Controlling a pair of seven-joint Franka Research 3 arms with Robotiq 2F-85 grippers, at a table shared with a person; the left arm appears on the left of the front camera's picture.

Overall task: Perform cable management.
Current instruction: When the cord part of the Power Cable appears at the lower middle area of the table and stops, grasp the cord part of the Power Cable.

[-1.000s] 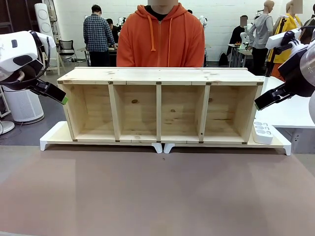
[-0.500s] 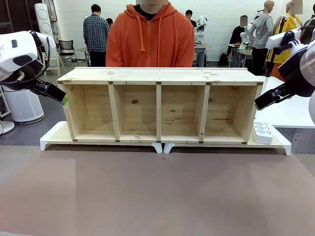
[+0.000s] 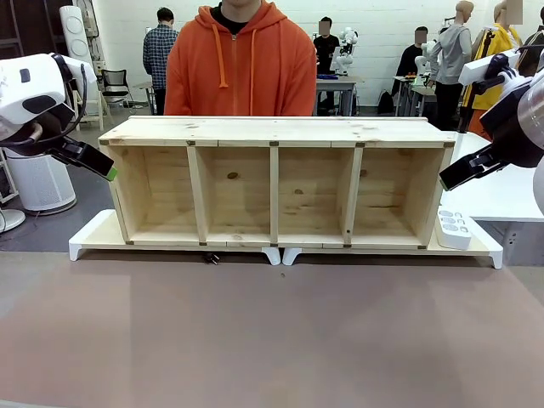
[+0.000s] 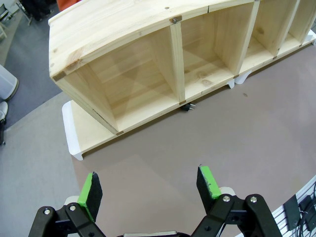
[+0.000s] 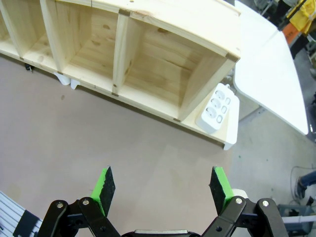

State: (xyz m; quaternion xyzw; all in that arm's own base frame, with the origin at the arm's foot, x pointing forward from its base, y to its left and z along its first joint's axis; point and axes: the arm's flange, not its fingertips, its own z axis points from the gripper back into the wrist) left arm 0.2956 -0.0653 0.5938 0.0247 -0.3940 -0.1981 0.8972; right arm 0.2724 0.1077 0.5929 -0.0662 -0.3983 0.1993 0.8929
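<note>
The cable shows only as a small black plug end [image 3: 210,257] poking out on the brown table beneath the front edge of the wooden shelf [image 3: 276,132], under its second compartment from the left. The left wrist view has the plug [image 4: 187,106] well ahead of my open left gripper [image 4: 148,180], which hangs empty above the table. My left gripper [image 3: 109,172] hovers beside the shelf's left end. My right gripper [image 3: 446,180] hovers off the shelf's right end; its wrist view shows it open and empty [image 5: 160,180]. The rest of the cable is hidden.
A person in an orange hoodie [image 3: 242,68] stands behind the shelf. The shelf [image 5: 173,19] rests on white risers [image 3: 93,234]. A white power strip [image 3: 455,228] [image 5: 217,107] lies on the right riser. A white side table [image 5: 269,74] stands at the right.
The person has shifted left behind the shelf. The black plug end has appeared on the table under the shelf's front edge. Neither arm has moved.
</note>
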